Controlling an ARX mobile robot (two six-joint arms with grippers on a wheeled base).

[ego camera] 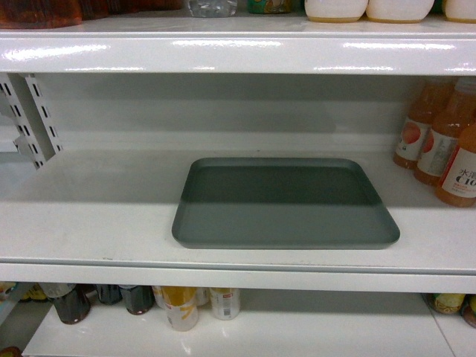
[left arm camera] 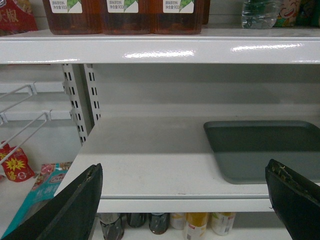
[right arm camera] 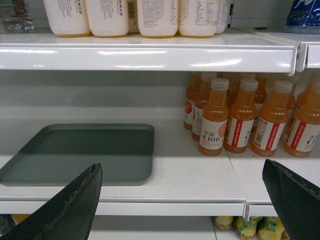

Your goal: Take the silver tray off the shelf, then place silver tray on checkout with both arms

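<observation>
The dark grey-green tray (ego camera: 285,202) lies flat on the white shelf (ego camera: 89,223), its front edge close to the shelf's lip. It shows at the right of the left wrist view (left arm camera: 265,150) and at the left of the right wrist view (right arm camera: 82,152). My left gripper (left arm camera: 184,172) is open, held in front of the shelf lip, left of the tray and apart from it. My right gripper (right arm camera: 181,170) is open too, in front of the lip, right of the tray. Neither gripper shows in the head view. The checkout is out of view.
Orange juice bottles (right arm camera: 235,120) stand on the shelf right of the tray. An upper shelf board (ego camera: 238,52) hangs above, carrying brown bottles (left arm camera: 125,15) and white bottles (right arm camera: 135,17). Perforated uprights (left arm camera: 82,100) stand at the left. Cans and bottles (ego camera: 182,305) stand on the shelf below.
</observation>
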